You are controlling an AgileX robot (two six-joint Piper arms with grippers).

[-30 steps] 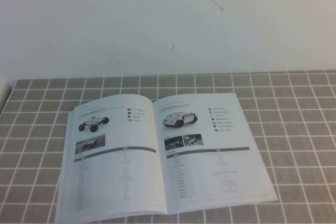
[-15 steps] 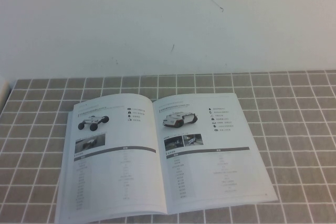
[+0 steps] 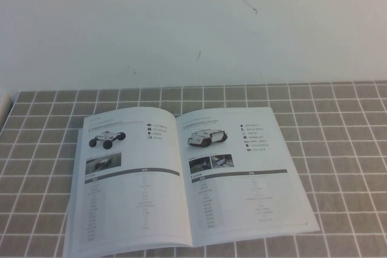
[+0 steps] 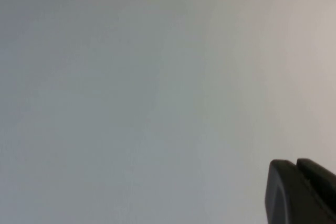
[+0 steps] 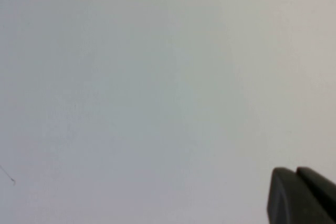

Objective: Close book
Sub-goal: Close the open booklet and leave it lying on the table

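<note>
Lift the book (image 3: pixel 242 179) by an outer page edge, folding over the spine (image 3: pixel 184 179); left gripper (image 4: pixel 297 190) and right gripper (image 5: pixel 297 192) sit off the book (spread or pressed, cannot tell).

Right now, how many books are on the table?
1. The open book lies flat on the tiled table, slightly left of centre. No other shows. The left pincer and right pincer show only in their wrist views, facing blank wall.
</note>
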